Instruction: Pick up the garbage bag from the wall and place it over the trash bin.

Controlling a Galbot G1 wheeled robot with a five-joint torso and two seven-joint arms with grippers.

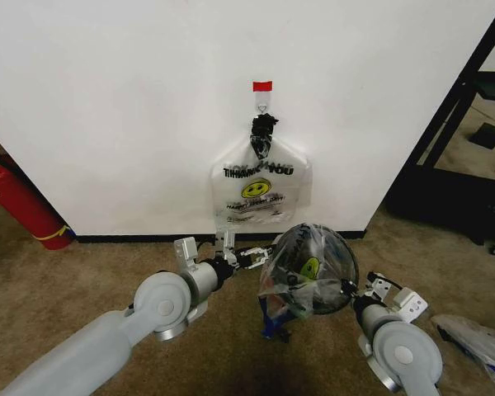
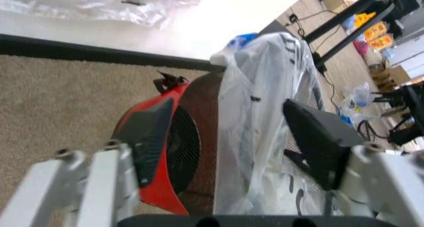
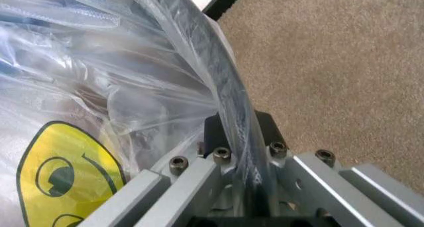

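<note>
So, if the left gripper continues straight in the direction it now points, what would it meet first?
Most likely the garbage bag: the left gripper is open, with the bag's plastic hanging between its fingers against the trash bin. Depth is unclear, so the bin's side may come almost together with it.

Even bright indoor light; wall [image 2: 219,18] blown out to white glare in left wrist view, near gripper fingers [image 2: 142,132] soft.

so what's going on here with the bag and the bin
The robot is fitting the garbage bag over the trash bin. The right pincer is clamped on the bin's rim with bag plastic pinched in. The left pincer is open beside the bin, fingers straddling bag plastic. A fuller smiley bag hangs on the wall.
</note>
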